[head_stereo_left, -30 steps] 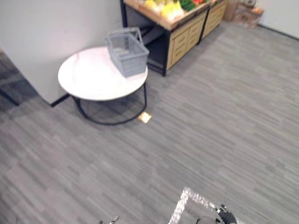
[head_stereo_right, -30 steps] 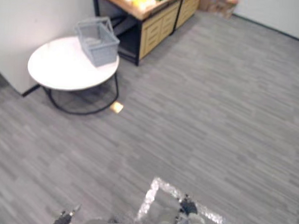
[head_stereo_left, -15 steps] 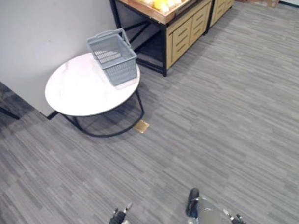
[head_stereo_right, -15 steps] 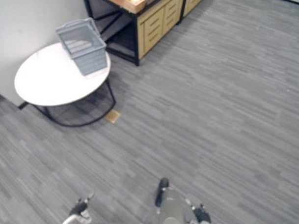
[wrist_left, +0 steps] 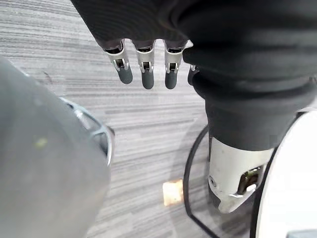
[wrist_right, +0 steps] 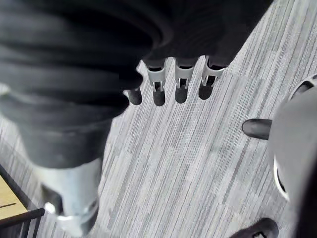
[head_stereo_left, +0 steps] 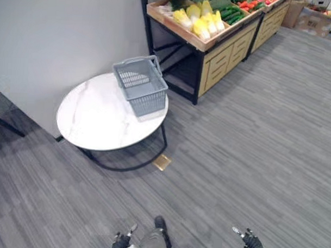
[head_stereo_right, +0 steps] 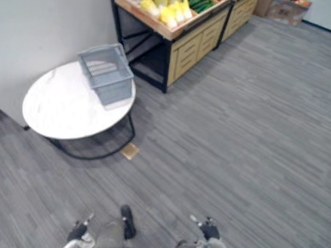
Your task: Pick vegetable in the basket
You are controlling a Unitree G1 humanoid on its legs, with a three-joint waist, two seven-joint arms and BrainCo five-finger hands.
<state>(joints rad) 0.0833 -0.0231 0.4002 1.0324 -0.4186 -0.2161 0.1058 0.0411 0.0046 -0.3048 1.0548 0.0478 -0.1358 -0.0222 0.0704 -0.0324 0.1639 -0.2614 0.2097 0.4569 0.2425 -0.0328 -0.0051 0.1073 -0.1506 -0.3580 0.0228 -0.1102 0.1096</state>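
A grey plastic basket (head_stereo_left: 140,86) with its handle up stands at the right rim of a round white table (head_stereo_left: 95,124), and nothing shows inside it. Behind it, a wooden stand (head_stereo_left: 225,55) carries yellow vegetables (head_stereo_left: 204,22), green ones (head_stereo_left: 232,9) and red ones (head_stereo_left: 248,4). My left hand (wrist_left: 143,74) hangs low over the grey floor near the table's black frame (wrist_left: 190,173), fingers straight and holding nothing. My right hand (wrist_right: 181,88) hangs over bare floor, also open. Both hands are far from the basket and the stand.
A grey wall (head_stereo_left: 60,33) runs behind the table. Cardboard boxes (head_stereo_left: 316,15) sit on the floor past the stand. A small brass plate (head_stereo_left: 162,162) lies in the floor by the table. Open grey floor (head_stereo_left: 262,160) stretches to the right.
The camera has swung, so the table, basket and stand sit further right and more of the vegetables show. The things themselves have not moved. Both hands still hang open.
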